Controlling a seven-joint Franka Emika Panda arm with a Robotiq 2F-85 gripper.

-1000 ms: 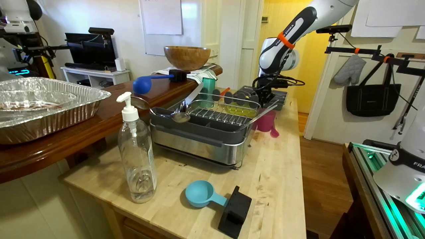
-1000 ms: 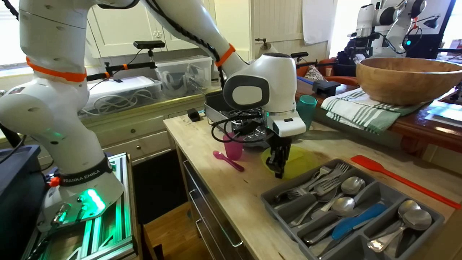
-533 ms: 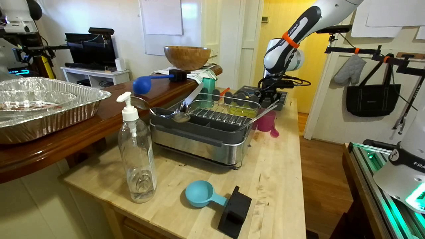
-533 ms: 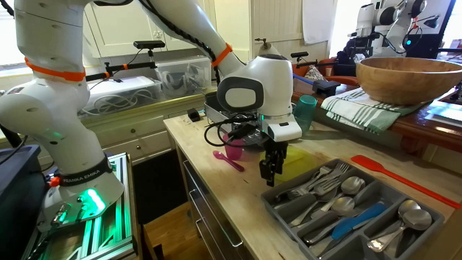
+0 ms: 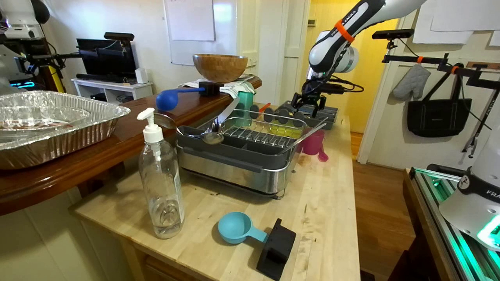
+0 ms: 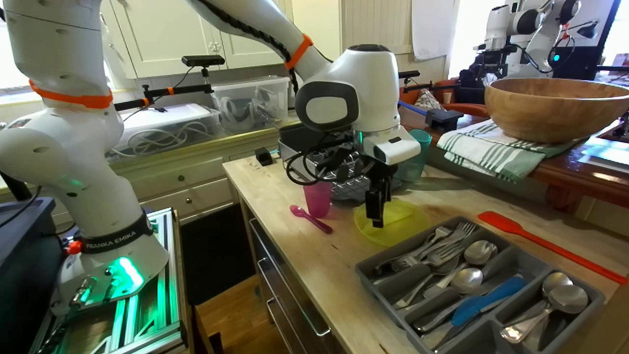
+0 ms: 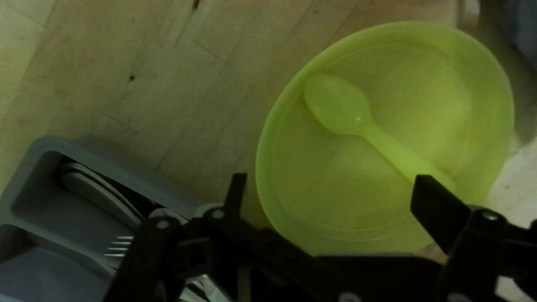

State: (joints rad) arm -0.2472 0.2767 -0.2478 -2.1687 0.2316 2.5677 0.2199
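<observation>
- On the wrist view, my gripper (image 7: 331, 182) stands spread wide and grasping nothing, with only air between its fingertips.
- Below it the yellow spoon (image 7: 373, 132) lies loose inside the yellow plate (image 7: 440, 92); I judge nothing half-done there: the spoon looks settled, free of any grip.
- The grey cutlery tray (image 7: 130, 172) sits near the plate on the wooden countertop (image 7: 188, 84).
- In an exterior view I have the gripper above the plate, a pink cup (image 6: 319, 201) and pink spoon (image 6: 312, 219) near, a teal tumbler (image 6: 415, 165) farther back, a red spatula (image 6: 545, 242) beside the tray.
- There, too, a wooden bowl (image 6: 555, 110) rests on a striped towel (image 6: 471, 140) on the dark raised counter (image 6: 570, 170).
- In an exterior view, a dish rack (image 5: 230, 173), pump bottle (image 5: 160, 191) and light-blue scoop (image 5: 235, 227) share the countertop; a foil pan (image 5: 78, 139) stands on the raised counter, and a black bag (image 5: 439, 117) hangs across the room.
</observation>
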